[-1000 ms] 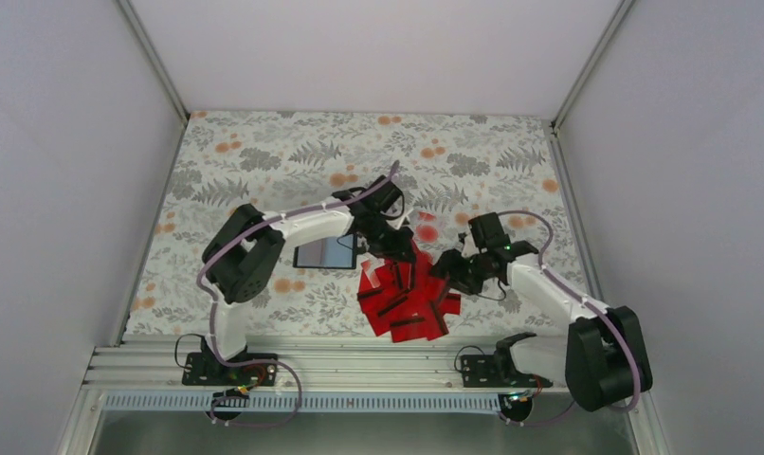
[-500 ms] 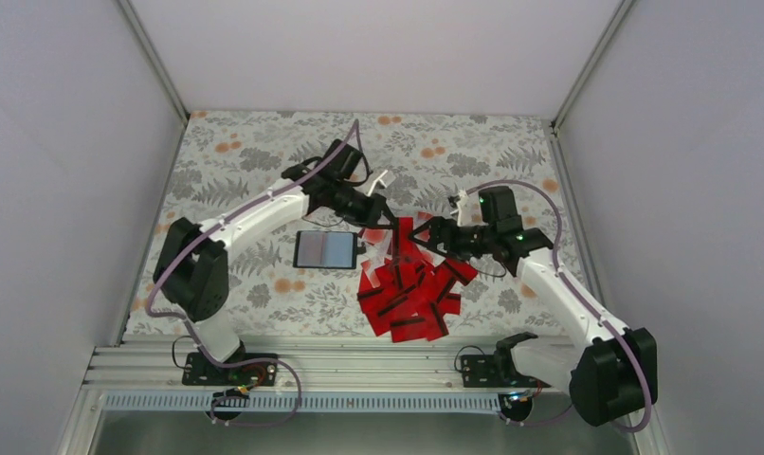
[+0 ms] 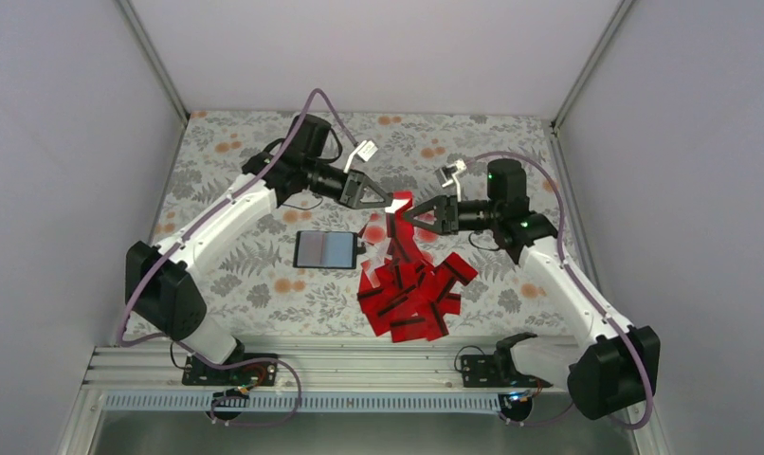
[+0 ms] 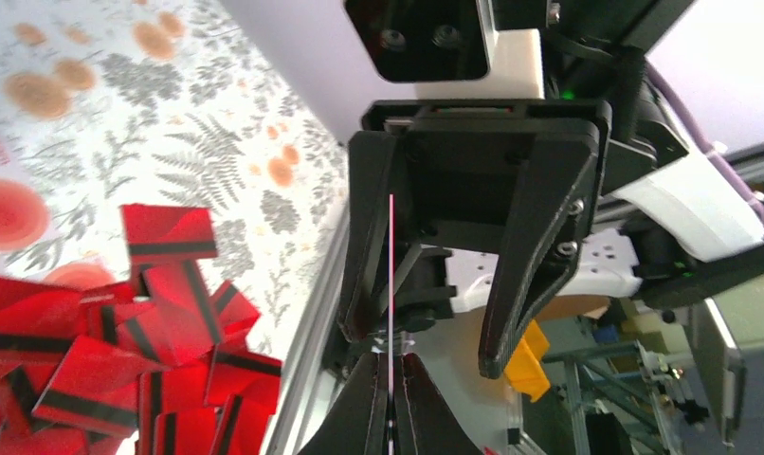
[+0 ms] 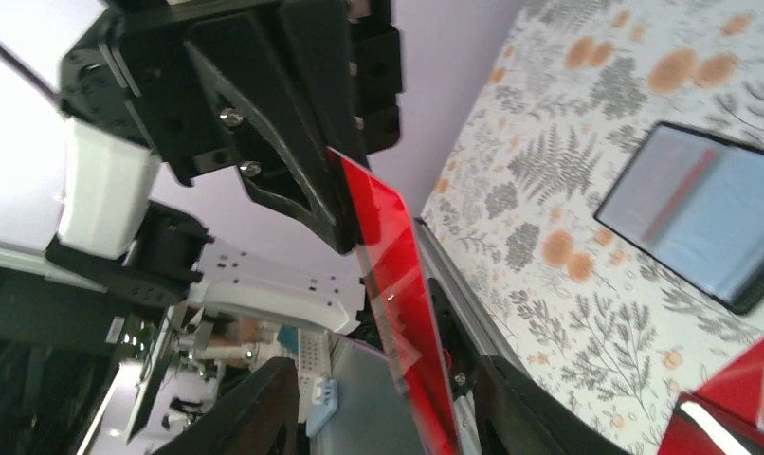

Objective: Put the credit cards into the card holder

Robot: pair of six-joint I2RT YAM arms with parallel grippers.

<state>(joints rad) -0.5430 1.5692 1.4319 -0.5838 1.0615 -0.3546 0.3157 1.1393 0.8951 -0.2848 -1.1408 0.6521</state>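
Card (image 5: 397, 248) pinched (left hand (image 3: 388, 202)) midair.

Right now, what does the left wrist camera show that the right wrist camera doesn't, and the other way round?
Only the left wrist view: the right claw head-on, fingers apart, with the held card seen as a thin edge. Only the right wrist view: the card holder lying open, and the red face of that card pinched in the left claw. Both: the held card, the floral cloth and some loose credit cards.
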